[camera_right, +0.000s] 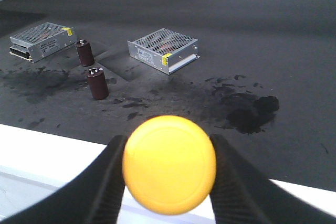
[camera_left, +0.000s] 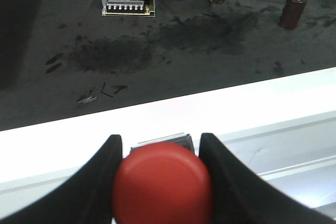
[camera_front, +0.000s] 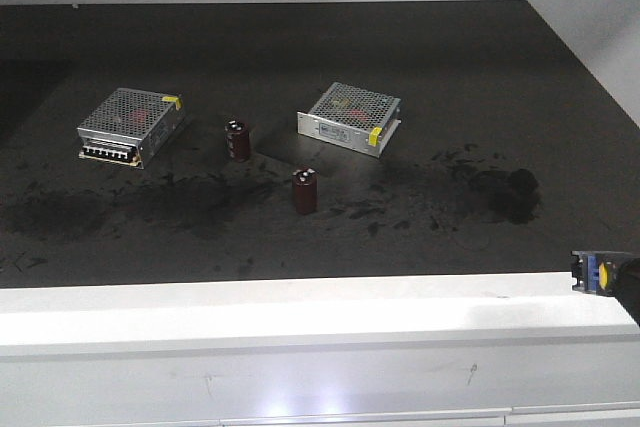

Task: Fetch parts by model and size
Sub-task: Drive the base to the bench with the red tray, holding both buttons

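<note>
Dark table (camera_front: 470, 57): 2 mesh boxes (camera_front: 131, 125) (camera_front: 350, 118), 2 capacitors (camera_front: 238, 141) (camera_front: 305, 191) mid-table. L tool (camera_left: 161, 144) clamped on red switch (camera_left: 161, 190), R tool (camera_right: 168, 142) on yellow switch (camera_right: 169, 165), front edge.

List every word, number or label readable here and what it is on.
Nothing can be read.
White side label on the right silver perforated-metal box: too blurred.
Yellow stickers on that and the left silver perforated-metal box: too small.
Dark-red cylindrical capacitors: markings too small.
The red mushroom button cap and yellow button cap: no text.
</note>
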